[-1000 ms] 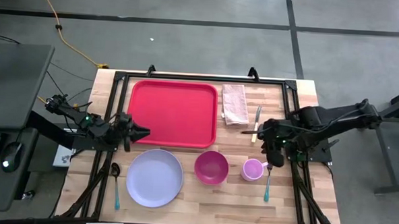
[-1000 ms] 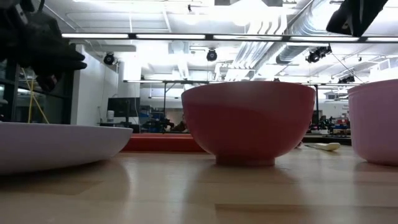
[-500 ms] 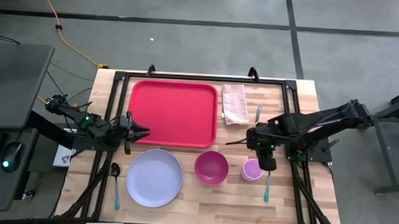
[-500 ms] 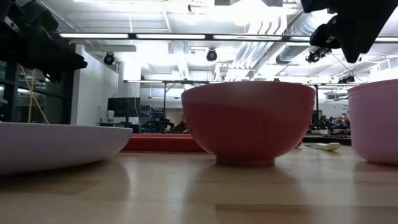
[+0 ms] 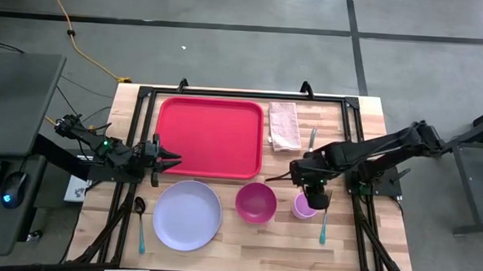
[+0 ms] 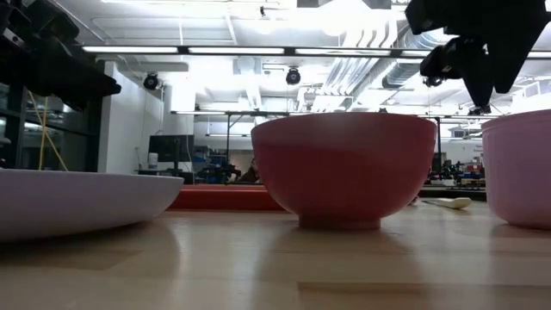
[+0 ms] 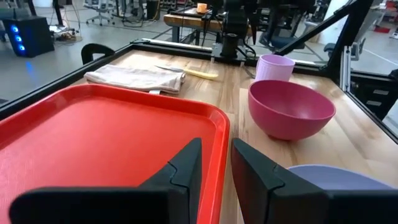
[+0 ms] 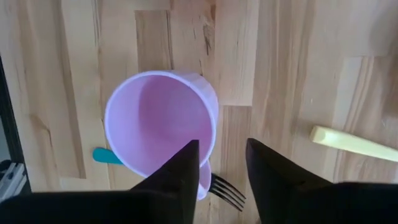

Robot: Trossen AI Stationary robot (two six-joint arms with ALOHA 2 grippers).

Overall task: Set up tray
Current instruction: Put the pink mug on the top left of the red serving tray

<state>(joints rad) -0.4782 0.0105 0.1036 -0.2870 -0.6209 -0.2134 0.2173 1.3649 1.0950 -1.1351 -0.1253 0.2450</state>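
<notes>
The red tray (image 5: pixel 209 136) lies flat at the table's far left, also seen in the left wrist view (image 7: pixel 93 137). My left gripper (image 5: pixel 175 159) hovers level over the tray's near-left corner. Its fingers (image 7: pixel 216 165) stand narrowly open with nothing between them. A lilac cup (image 5: pixel 305 205) stands upright on its base on the wood. My right gripper (image 8: pixel 221 165) points down just above the cup (image 8: pixel 158 127), open. One finger stands over the rim, the other outside the wall, and neither touches it.
A lavender plate (image 5: pixel 187 215) and a pink bowl (image 5: pixel 256 201) sit near the front edge. A spoon (image 5: pixel 140 223) lies left of the plate. A teal-handled fork (image 5: pixel 322 225) lies just right of the cup. A folded napkin (image 5: pixel 284 126) and a cream-handled knife (image 5: pixel 310 147) lie right of the tray.
My right gripper has come down and toward the table's left, from beside the cup to just over it. My left gripper has rolled about its own axis without leaving its place. Nothing on the table has moved.
</notes>
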